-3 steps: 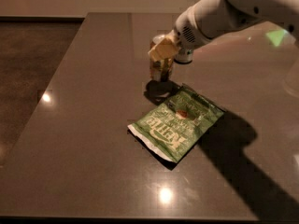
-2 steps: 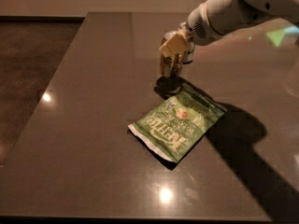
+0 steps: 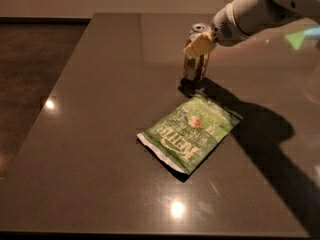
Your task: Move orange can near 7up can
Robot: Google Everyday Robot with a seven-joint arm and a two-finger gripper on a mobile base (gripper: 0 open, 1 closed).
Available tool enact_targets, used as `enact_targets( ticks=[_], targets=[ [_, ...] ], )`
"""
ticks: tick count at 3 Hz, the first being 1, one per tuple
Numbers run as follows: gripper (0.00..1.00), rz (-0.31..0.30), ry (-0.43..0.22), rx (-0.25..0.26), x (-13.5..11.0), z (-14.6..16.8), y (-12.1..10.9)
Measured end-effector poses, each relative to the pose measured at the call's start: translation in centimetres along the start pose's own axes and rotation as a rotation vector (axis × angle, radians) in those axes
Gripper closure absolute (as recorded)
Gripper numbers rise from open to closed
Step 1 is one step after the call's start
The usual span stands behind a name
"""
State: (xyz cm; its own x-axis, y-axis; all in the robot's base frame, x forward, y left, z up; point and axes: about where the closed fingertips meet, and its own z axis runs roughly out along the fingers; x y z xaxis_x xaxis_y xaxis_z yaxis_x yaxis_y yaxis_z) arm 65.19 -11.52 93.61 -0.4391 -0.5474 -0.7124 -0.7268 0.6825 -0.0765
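From my single camera view, the gripper (image 3: 200, 46) is over the far middle of the table (image 3: 100, 94), clamped on the upper part of the orange can (image 3: 196, 66). The can is upright, just beyond the far corner of the green chip bag (image 3: 190, 134) lying flat. I cannot tell whether its base touches the tabletop.
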Motion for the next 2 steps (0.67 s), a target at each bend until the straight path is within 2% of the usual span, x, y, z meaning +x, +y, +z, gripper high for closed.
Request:
enact_targets(
  ticks=[1,2],
  targets=[
    [0.85,0.016,0.003,0.004,0.3,0.4,-1.4],
    [0.63,0.034,0.001,0.019,0.6,0.6,-2.6]
  ],
)
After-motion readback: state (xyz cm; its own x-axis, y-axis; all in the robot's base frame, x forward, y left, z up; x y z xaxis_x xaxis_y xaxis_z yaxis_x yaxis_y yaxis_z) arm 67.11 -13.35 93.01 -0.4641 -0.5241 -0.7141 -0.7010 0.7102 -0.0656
